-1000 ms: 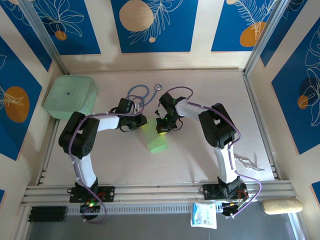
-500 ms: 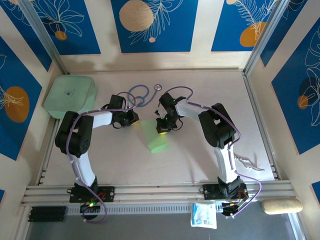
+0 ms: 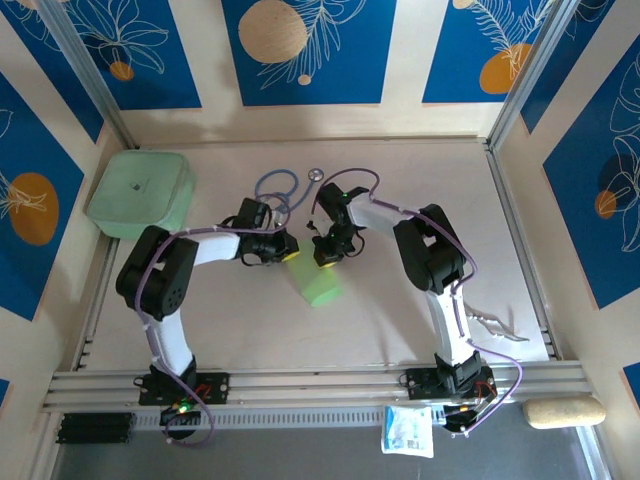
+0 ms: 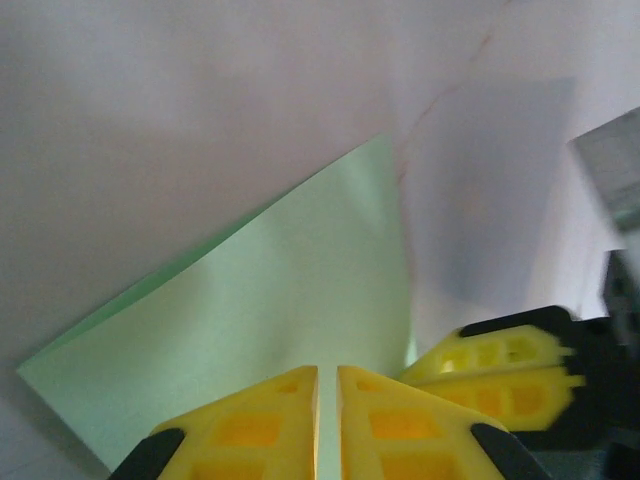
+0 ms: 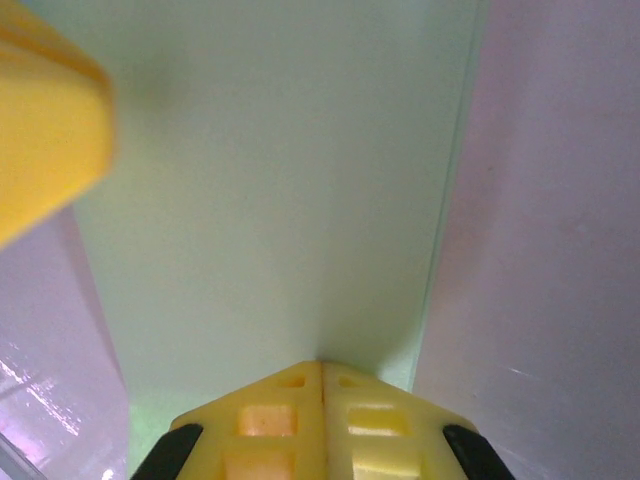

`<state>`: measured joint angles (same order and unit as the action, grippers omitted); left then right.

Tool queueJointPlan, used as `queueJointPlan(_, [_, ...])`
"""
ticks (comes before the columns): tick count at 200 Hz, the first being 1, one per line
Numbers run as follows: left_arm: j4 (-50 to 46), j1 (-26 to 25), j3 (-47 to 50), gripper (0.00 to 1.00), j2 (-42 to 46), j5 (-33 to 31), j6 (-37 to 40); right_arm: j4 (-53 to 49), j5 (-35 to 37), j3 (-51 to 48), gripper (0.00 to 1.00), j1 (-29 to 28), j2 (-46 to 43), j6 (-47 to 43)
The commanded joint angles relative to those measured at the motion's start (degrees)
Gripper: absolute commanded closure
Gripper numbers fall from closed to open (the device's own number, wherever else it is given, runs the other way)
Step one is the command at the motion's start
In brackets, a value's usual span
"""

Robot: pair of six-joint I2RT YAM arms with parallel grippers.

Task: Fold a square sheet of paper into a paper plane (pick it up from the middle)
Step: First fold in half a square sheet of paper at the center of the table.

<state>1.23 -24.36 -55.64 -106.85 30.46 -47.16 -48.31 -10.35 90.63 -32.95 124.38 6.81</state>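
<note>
The square sheet of paper lies folded on the table between the arms, pale green and plain. My left gripper is at its upper left edge, low over the paper, jaws shut to a thin slit with nothing between them. My right gripper is shut, its tips down on the paper near a long straight edge. The right gripper's yellow fingers show beside the left one. A left finger shows blurred in the right wrist view.
A blue stethoscope lies just behind both grippers. A thick mint-green box sits at the back left. A pale small object lies at the right near the front rail. Walls close the table on three sides.
My left gripper swung left off the paper, then came back right to its upper left edge. The paper's upper left part that showed then is covered again. The right gripper stayed put.
</note>
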Motion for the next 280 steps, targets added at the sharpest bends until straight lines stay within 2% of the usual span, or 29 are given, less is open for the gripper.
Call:
queueJointPlan(1, [0.95, -0.51, -0.49, 0.87, -1.25, 0.65, -1.45, -4.15, 3.78, 1.11, 1.0, 1.7, 4.31, -3.66])
queueJointPlan(52, [0.21, -0.51, 0.57, 0.88, -2.14, -1.35, -1.27, -5.03, 1.67, 6.09, 1.0, 2.73, 5.53, -4.98])
queueJointPlan(76, [-2.25, -0.47, 0.7, 0.9, -3.38, -3.92, -0.9, -4.62, -2.05, 6.38, 1.0, 2.72, 3.68, -3.2])
queueJointPlan(102, [-3.84, -0.51, 1.1, 0.91, -4.31, -5.82, -1.34, -1.1, -5.39, 4.55, 0.96, 2.38, -2.78, 6.22])
queueJointPlan(130, [-3.07, -0.51, 1.76, 0.92, -4.5, -6.46, -2.32, 6.91, -7.3, -3.24, 0.94, 0.63, -10.89, 19.72])
queueJointPlan(166, [-3.08, -0.51, 2.06, 0.92, -4.67, -6.86, -2.67, 11.37, -8.51, -9.75, 0.96, -3.05, -13.58, 29.29])
queueJointPlan(194, [-3.03, -0.51, 2.37, 0.92, -4.94, -6.8, -2.93, 13.46, -9.61, -11.99, 1.0, -4.72, -13.4, 30.42])
queueJointPlan(280, [-2.03, -0.51, 3.86, 0.93, -5.58, -6.53, -3.47, 12.78, -8.64, -11.16, 1.0, -6.85, -7.58, 27.96])
